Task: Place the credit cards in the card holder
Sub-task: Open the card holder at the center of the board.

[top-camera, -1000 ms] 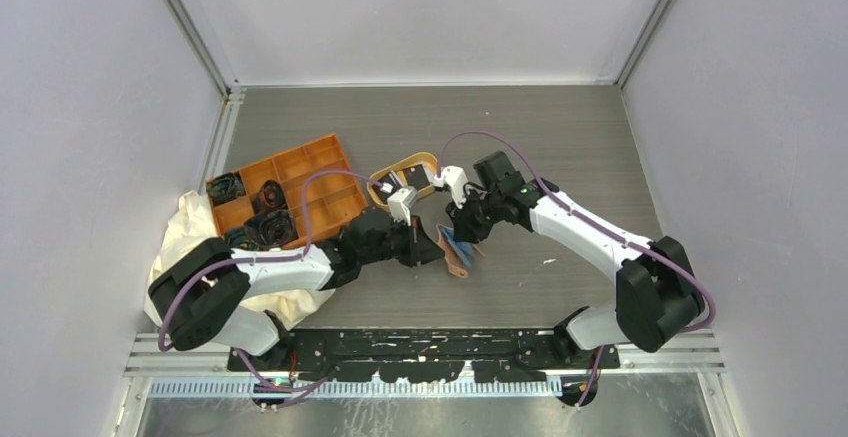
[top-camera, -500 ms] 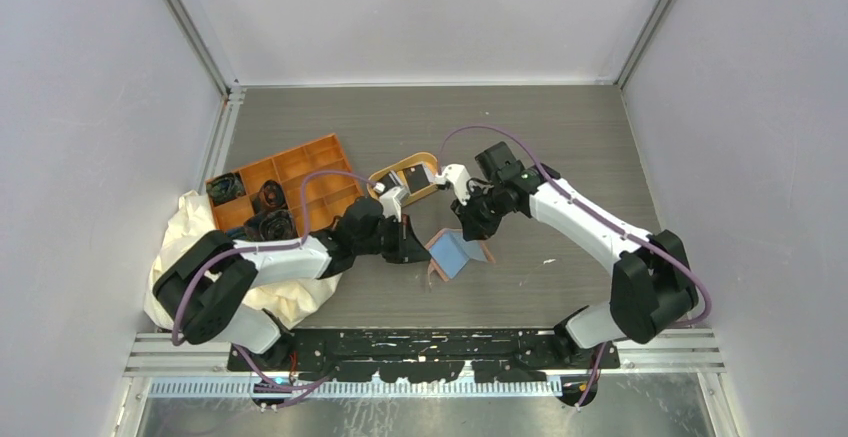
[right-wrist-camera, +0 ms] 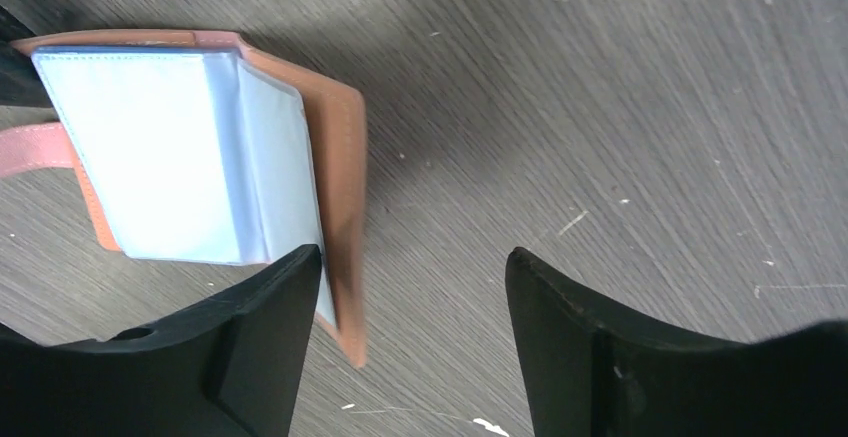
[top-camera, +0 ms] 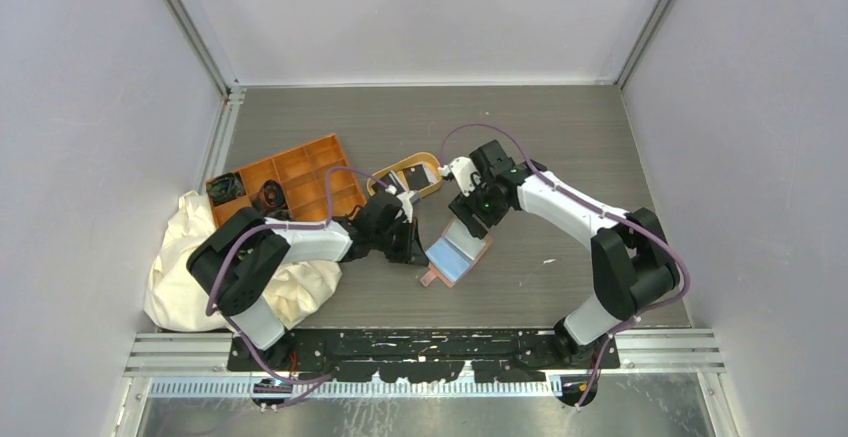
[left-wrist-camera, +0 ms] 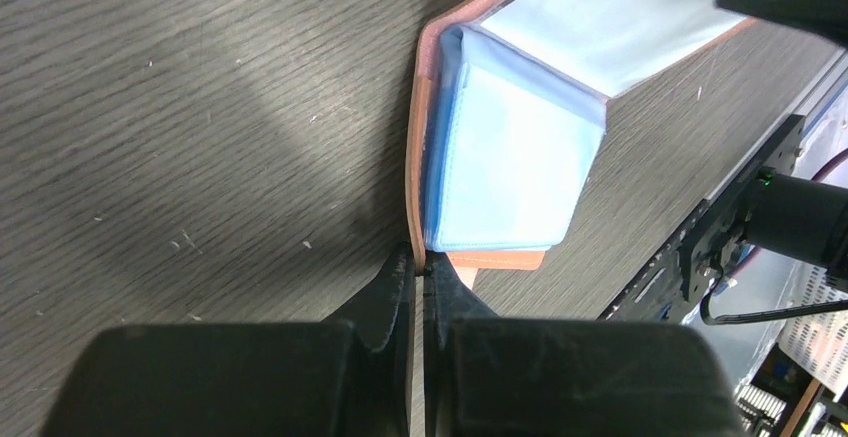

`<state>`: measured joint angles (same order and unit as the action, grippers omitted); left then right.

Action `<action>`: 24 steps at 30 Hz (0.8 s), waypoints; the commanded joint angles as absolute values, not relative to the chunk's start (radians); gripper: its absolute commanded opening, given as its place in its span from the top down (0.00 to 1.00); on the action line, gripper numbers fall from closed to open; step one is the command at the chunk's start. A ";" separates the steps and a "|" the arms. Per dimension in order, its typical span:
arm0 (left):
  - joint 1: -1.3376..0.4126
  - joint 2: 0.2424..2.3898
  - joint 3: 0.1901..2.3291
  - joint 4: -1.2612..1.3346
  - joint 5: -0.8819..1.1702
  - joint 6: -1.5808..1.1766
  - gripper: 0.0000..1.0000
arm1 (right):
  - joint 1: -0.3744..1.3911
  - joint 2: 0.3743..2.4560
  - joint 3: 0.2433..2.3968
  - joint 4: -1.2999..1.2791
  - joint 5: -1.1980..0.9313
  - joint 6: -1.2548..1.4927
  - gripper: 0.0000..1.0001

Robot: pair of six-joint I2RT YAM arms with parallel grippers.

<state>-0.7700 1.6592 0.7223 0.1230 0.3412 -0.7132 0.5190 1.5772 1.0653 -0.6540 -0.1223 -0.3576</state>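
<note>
Closely, left end effector [left-wrist-camera: 418, 269] pinches card holder [left-wrist-camera: 505, 172].

Enclosed test cell, grey wood-grain table [top-camera: 560, 127].
Plain pale walls [top-camera: 430, 17] on three sides; aluminium posts [top-camera: 191, 27] run up the back corners; slotted metal rail [top-camera: 715, 357] along near edge; even light, soft shadows on tabletop.

Card holder [right-wrist-camera: 200, 157]: tan leather-like outer, stitched; pockets smooth pale-blue, semi-matt. Table [right-wrist-camera: 650, 107]: dk gray woodgrain, matt, scuffed.
</note>
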 commanded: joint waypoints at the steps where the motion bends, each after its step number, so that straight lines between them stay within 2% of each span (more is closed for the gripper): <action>1: -0.770 1.650 0.747 0.080 0.351 -0.672 1.00 | 0.486 1.437 1.071 -0.622 -0.197 -0.377 0.25; 5: -0.773 1.648 0.752 0.083 0.368 -0.675 1.00 | 0.485 1.283 1.013 -0.662 -0.507 -0.492 0.23; 9: -0.784 1.646 0.763 0.081 0.381 -0.681 1.00 | 0.489 1.249 0.969 -0.666 -0.727 -0.541 0.41; 11: -0.789 1.646 0.770 0.082 0.389 -0.687 1.00 | 0.507 1.280 0.975 -0.676 -0.732 -0.546 0.49; 13: -0.796 1.645 0.777 0.083 0.395 -0.694 1.00 | 0.533 1.324 0.996 -0.717 -0.721 -0.568 0.52; 17: -0.801 1.644 0.775 0.087 0.400 -0.700 1.00 | 0.597 1.370 1.014 -0.727 -0.673 -0.569 0.51; 21: -0.801 1.641 0.765 0.100 0.404 -0.713 1.00 | 0.654 1.343 1.027 -0.821 -0.781 -0.667 0.51; 24: -0.801 1.636 0.759 0.113 0.413 -0.725 1.00 | 0.683 1.278 0.975 -0.778 -0.794 -0.700 0.49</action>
<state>-0.7986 1.6592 0.7425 0.0860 0.3805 -0.7067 0.6487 1.3762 0.9874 -0.7807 -0.7067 -0.6128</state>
